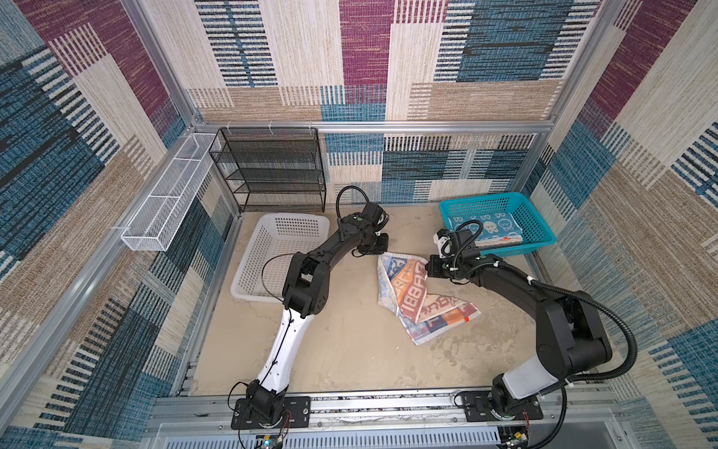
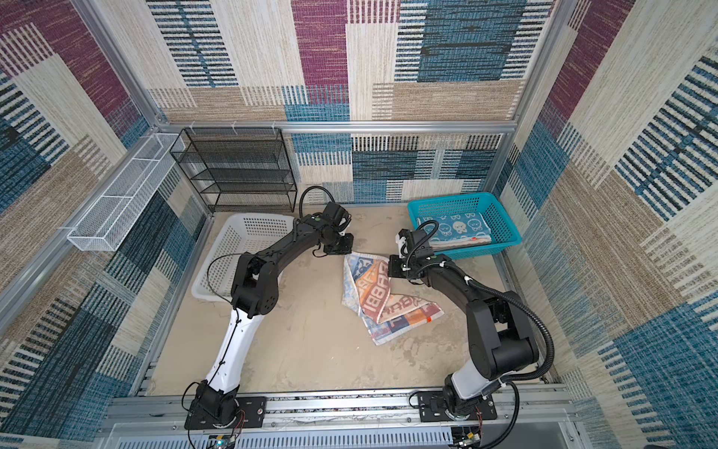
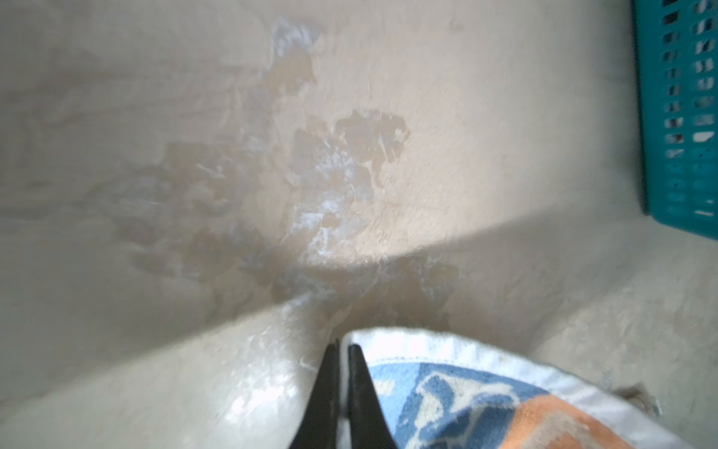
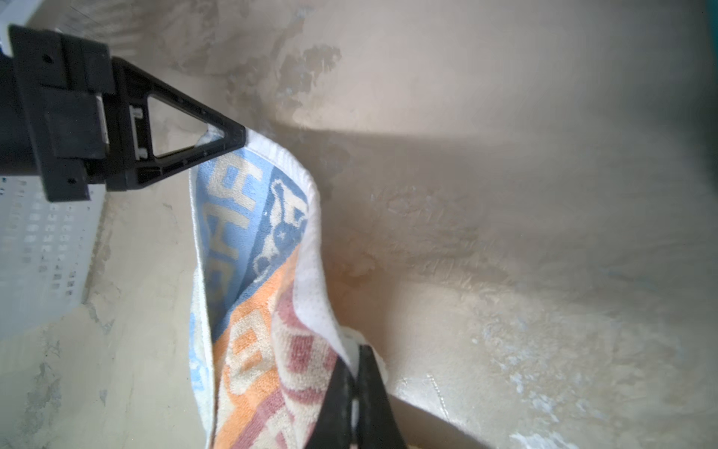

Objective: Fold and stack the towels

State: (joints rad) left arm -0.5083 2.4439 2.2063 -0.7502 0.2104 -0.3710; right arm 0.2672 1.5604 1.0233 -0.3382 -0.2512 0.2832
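Note:
The blue, orange and pink lettered towel (image 1: 412,295) (image 2: 382,299) lies crumpled mid-table, with its far edge lifted between the two grippers. My left gripper (image 1: 382,253) (image 2: 348,253) (image 3: 344,346) is shut on that edge's white hem at one corner; the towel (image 3: 466,392) trails from its jaws. My right gripper (image 1: 428,268) (image 2: 391,268) (image 4: 355,355) is shut on the other corner. In the right wrist view the towel (image 4: 252,272) hangs slack between my jaws and the left gripper (image 4: 235,140). A blue-and-white towel (image 1: 485,227) (image 2: 454,227) lies folded in the teal basket (image 1: 540,229) (image 2: 505,229).
A white perforated basket (image 1: 248,264) (image 2: 209,268) sits at the left, under the left arm. A black mesh shelf (image 1: 272,167) stands against the back wall, and a white wire tray (image 1: 167,206) hangs on the left wall. Bare beige tabletop (image 1: 349,342) lies in front of the towel.

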